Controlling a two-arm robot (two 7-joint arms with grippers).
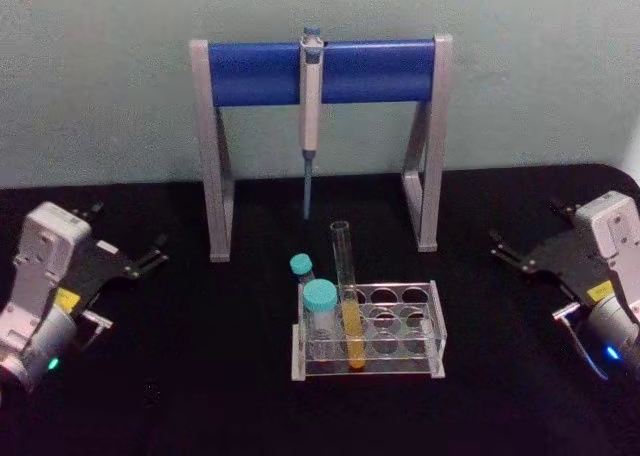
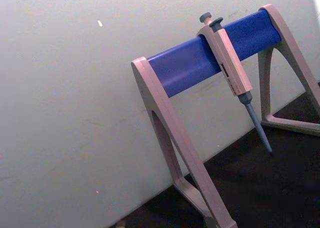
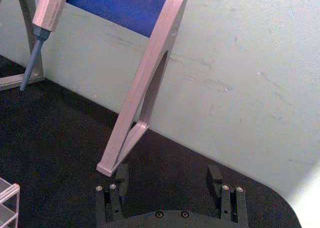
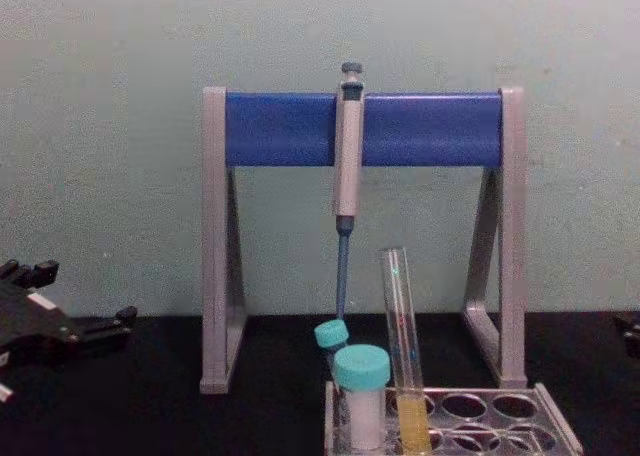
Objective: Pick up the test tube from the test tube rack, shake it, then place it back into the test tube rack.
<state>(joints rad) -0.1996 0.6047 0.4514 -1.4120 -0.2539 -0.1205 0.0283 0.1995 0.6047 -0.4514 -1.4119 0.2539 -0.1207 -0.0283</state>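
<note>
Test tube (image 1: 346, 286) is seen standing near-upright in the test tube rack (image 1: 437, 348), lower centre, long axis vertical. Left gripper (image 1: 125, 286) at mid-left and right gripper (image 1: 530, 281) at mid-right are parked well apart from it, fingers spread and empty; neither is clearly nearer.

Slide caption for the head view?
Test tube standing in test tube rack; left gripper and right gripper open at either side.

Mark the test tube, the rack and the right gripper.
test tube (image 1: 346, 276): head view, clear glass above liquid.
test tube rack (image 1: 436, 331): head view, right end wall.
right gripper (image 3: 168, 177): right wrist view, midway between open fingers.
</note>
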